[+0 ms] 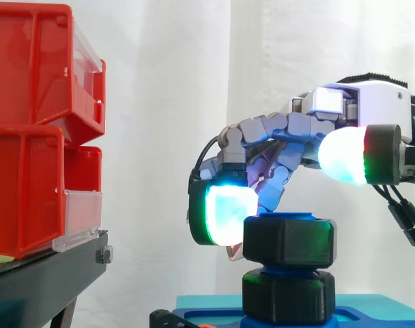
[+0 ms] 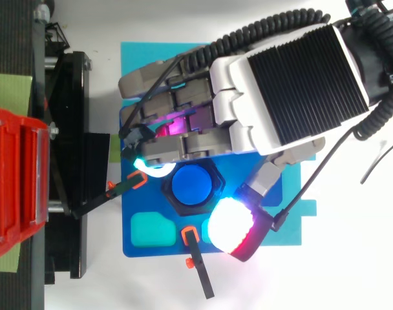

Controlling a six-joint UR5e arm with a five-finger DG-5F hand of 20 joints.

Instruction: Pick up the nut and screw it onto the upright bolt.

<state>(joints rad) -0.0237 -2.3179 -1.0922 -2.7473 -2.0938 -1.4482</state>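
Side view has the stacked red bins (image 1: 30, 137) on the black stand (image 1: 44, 273) at the left edge. Right of them, over the teal surface (image 1: 194, 301), the hand (image 1: 310, 126) arches down with its fingers curled round the black nut (image 1: 289, 240), a cyan-glowing fingertip (image 1: 224, 208) at the nut's left side. The nut sits at the top of the upright blue bolt (image 2: 192, 185), above a black hex base (image 1: 286, 295) near the middle of the blue plate (image 2: 133, 248). Farther right, the thumb pad (image 1: 340, 156) stands higher than the nut.
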